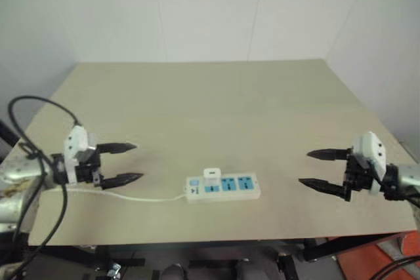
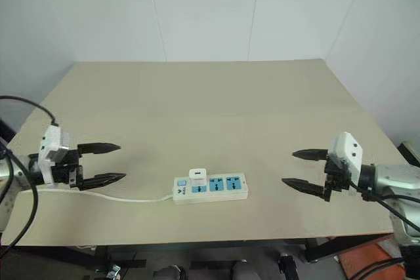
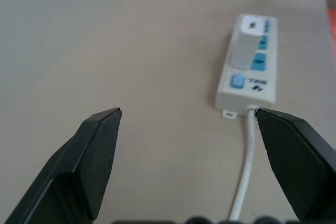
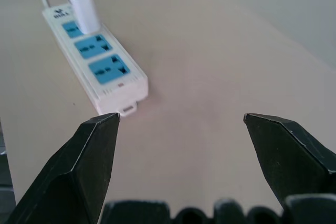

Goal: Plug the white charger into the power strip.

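Near the desk's [image 2: 216,96] front edge, the power strip [image 2: 210,187] lies flat with the white charger [image 2: 197,176] standing plugged in. The left tool [image 2: 105,162] and right tool [image 2: 298,169] flank it, spread, empty.

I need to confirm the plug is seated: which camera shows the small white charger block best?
The right wrist view: the small white charger block stands upright in the blue socket nearest the cord on the long white power strip, base visible. The left wrist view shows it blurred; both eye views show it small from above.
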Robot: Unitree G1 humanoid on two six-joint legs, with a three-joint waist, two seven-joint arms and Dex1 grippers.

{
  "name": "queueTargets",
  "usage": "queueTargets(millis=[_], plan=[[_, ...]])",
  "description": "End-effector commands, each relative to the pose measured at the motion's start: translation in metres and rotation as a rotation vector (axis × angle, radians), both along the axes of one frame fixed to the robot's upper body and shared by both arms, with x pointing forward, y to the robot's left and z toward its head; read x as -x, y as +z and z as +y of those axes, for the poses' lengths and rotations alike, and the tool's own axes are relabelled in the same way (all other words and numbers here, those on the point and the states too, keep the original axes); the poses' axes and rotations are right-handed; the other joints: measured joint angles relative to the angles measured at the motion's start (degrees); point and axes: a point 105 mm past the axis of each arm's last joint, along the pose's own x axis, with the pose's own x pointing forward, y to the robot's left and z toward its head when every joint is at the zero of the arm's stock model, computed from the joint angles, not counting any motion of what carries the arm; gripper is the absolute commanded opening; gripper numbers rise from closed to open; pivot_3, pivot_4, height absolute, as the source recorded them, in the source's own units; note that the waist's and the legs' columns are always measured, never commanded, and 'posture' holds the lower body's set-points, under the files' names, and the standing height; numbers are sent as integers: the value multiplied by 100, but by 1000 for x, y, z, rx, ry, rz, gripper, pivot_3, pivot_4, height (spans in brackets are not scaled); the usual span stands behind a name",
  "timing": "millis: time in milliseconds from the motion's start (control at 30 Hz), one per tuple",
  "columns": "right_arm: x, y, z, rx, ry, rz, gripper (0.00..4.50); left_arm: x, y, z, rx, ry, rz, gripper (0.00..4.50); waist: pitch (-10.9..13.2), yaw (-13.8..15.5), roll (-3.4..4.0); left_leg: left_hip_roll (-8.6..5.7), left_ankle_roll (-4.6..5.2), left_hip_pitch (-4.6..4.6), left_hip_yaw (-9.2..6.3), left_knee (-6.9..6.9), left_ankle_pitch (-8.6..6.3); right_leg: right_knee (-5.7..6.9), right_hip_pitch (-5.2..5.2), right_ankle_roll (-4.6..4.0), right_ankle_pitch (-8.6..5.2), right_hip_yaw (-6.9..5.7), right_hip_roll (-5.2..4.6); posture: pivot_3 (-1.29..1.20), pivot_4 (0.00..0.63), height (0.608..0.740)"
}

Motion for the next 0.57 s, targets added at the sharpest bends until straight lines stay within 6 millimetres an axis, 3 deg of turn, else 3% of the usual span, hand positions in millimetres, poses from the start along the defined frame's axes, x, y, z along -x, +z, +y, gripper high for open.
queueTargets(millis=[33,567], plan=[[2,7,-4,47,-28,-36,4500,7,2,-4,18,15,-32,4459,1,-2,-1,0,0,-1,4,0,0,0,-1,0,0,4,-1,0,150,740],[4,7,8,6,-61,-44,4500,6,-10,-19,57,24,-15,4459,2,13,-2,2,0,4,27,2,0,-4,2,4,8,16,-3,0,150,740]])
